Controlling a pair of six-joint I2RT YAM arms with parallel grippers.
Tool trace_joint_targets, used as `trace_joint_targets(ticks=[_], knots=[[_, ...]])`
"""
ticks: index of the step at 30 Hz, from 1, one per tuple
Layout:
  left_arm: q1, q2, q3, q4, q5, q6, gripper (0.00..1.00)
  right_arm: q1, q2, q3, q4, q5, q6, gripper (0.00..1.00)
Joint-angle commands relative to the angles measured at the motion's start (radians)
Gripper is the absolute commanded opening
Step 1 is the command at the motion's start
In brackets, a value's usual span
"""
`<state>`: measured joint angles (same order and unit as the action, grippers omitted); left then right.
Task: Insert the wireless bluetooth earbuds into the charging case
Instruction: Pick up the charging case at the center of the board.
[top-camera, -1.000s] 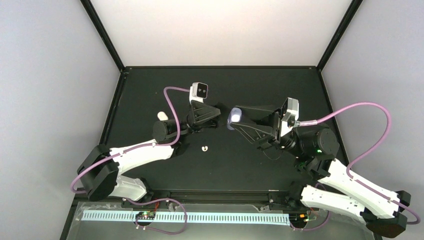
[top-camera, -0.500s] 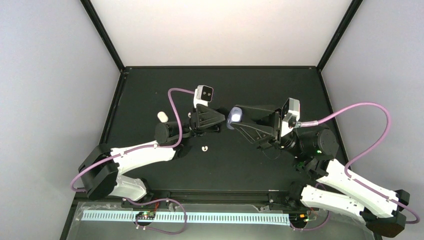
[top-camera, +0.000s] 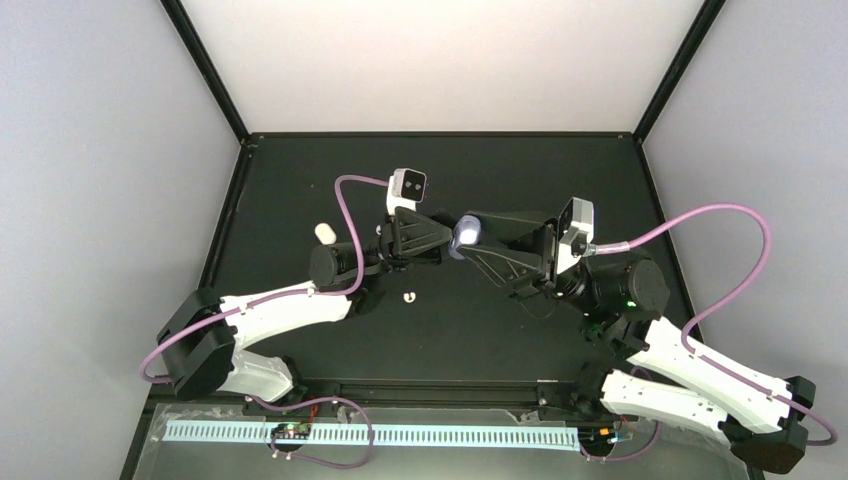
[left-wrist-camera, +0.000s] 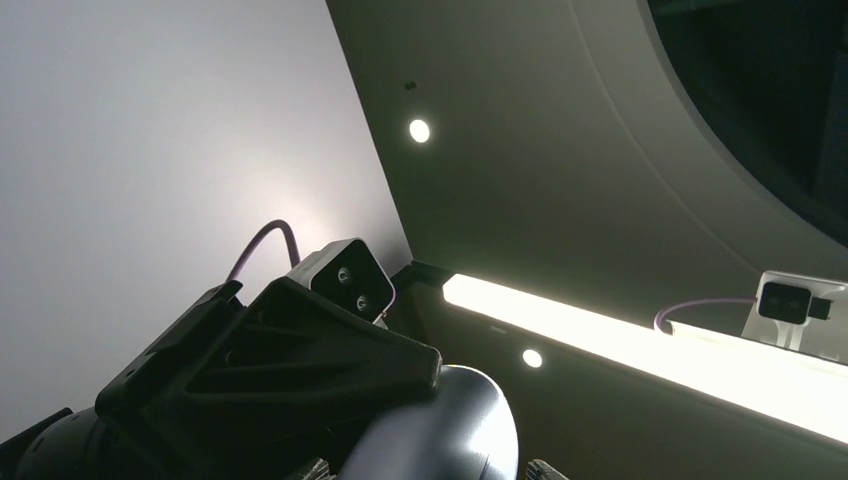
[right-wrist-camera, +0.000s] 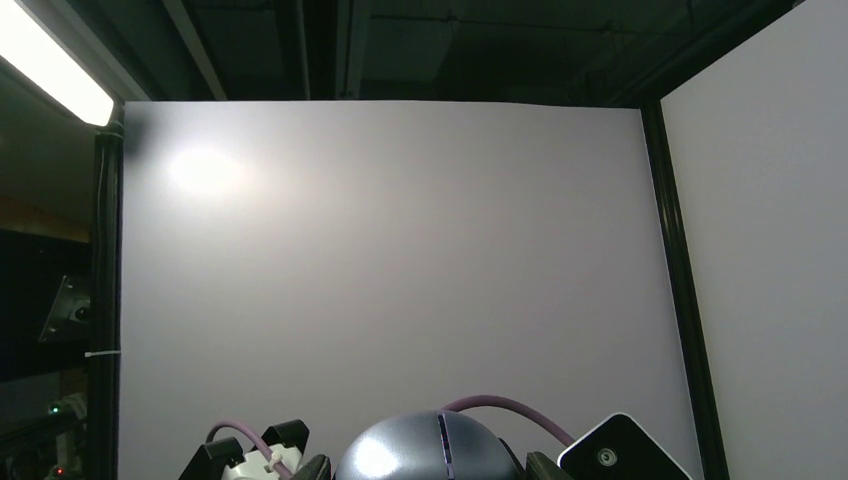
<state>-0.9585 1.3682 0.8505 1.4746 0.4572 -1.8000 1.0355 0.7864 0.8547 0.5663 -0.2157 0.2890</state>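
The charging case (top-camera: 467, 235), a rounded lilac-grey shell, hangs above the middle of the table with my right gripper (top-camera: 472, 238) shut on it. In the right wrist view the case (right-wrist-camera: 440, 448) fills the gap between the fingers, seam upward. My left gripper (top-camera: 443, 240) meets it from the left. In the left wrist view the case (left-wrist-camera: 450, 430) lies between the ridged fingertips (left-wrist-camera: 542, 470), with a sliver of gap on the right side. One tiny white earbud (top-camera: 408, 296) lies on the black table below the grippers. No lilac earbuds show.
A small white oval object (top-camera: 323, 232) lies near the table's left edge. Black frame posts and pale walls enclose the table (top-camera: 500, 170). Purple cables loop from both wrists.
My left gripper has moved right to the case and its jaws have narrowed around it. The right gripper, still holding the case, has edged slightly left.
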Motion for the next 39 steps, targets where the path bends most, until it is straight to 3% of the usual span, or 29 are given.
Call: trace_joint_targets(ticks=[1, 21, 39], knots=[[-0.009, -0.003, 0.041, 0.157, -0.021, -0.009, 0.5, -0.005, -0.008, -0.013, 0.063, 0.022, -0.008, 0.28], [-0.01, -0.019, 0.013, 0.158, -0.075, 0.013, 0.33, -0.005, -0.004, -0.027, 0.035, 0.034, -0.012, 0.29], [0.011, -0.031, -0.046, 0.158, -0.137, 0.102, 0.18, -0.005, -0.056, -0.03, -0.088, 0.085, -0.028, 0.44]])
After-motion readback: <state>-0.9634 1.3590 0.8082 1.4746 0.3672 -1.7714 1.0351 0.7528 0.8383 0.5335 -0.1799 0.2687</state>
